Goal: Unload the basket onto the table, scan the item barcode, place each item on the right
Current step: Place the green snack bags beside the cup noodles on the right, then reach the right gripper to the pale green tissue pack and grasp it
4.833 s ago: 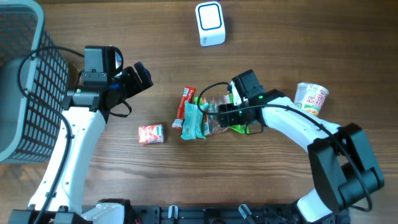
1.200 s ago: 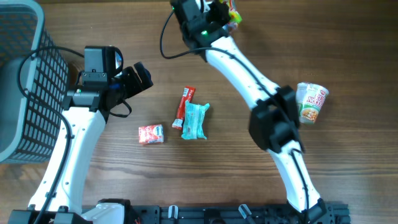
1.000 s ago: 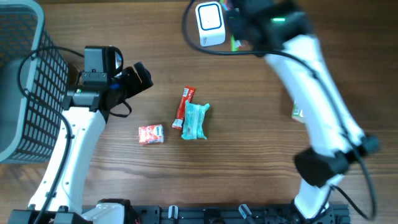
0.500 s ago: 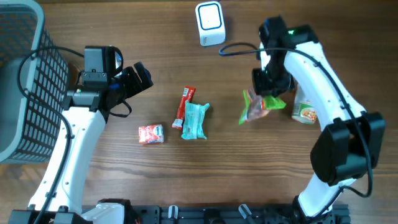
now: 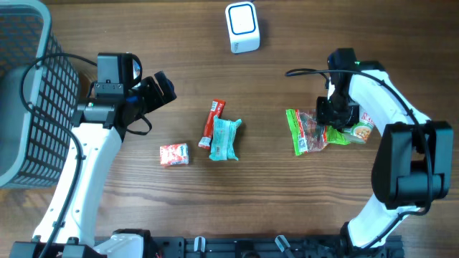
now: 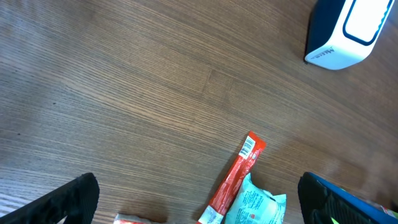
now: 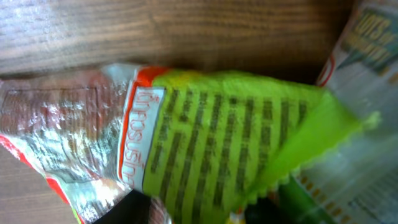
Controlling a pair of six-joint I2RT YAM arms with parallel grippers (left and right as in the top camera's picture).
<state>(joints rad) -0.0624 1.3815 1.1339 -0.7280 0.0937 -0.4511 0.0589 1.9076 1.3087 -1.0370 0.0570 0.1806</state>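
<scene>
Toward the right edge of the surface, the green snack bag (image 5: 307, 132) lies flat with one end against the noodle cup (image 5: 361, 127). The right hand (image 5: 336, 120) sits over that end. We cannot tell whether its jaws pinch the film or stand free.

Risk: if film is caught, pulling away could drag the bag or roll the cup.

Further back, the left hand (image 5: 156, 91) hangs wide open and holds nothing.

At the far edge is the scanner (image 5: 242, 27), well apart from the bag. We cannot see which side carries the barcode, so a scan could miss.
</scene>
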